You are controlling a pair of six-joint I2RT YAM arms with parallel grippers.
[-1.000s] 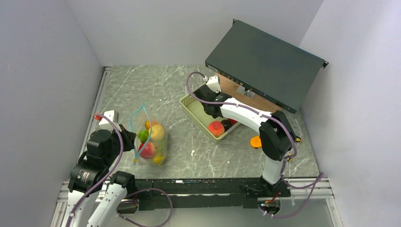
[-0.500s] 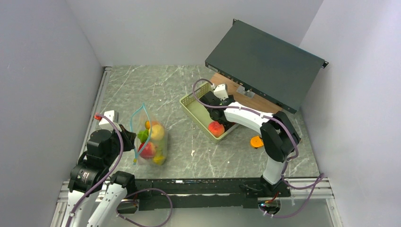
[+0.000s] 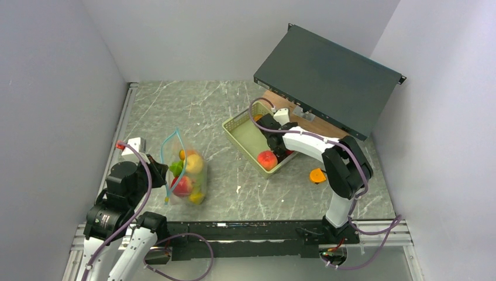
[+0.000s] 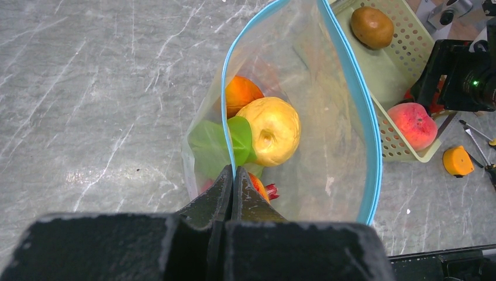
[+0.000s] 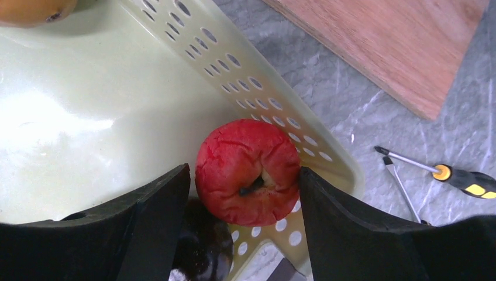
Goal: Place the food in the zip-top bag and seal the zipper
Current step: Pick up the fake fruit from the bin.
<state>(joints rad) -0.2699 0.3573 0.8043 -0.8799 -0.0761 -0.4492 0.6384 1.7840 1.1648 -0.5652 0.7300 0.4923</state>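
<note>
Pinching the clear floppy bag (image 4: 319, 146) at its teal-blue zipper strip (image 4: 225, 99) is the left gripper (image 4: 233, 175); the right gripper (image 5: 243, 178), spread, is straddling a wrinkled red toy fruit (image 5: 248, 167).

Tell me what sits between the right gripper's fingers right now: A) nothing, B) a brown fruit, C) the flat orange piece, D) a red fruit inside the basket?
D: in the right wrist view the red fruit lies in the pale green basket, with the right gripper spread open on either side of it.
</note>
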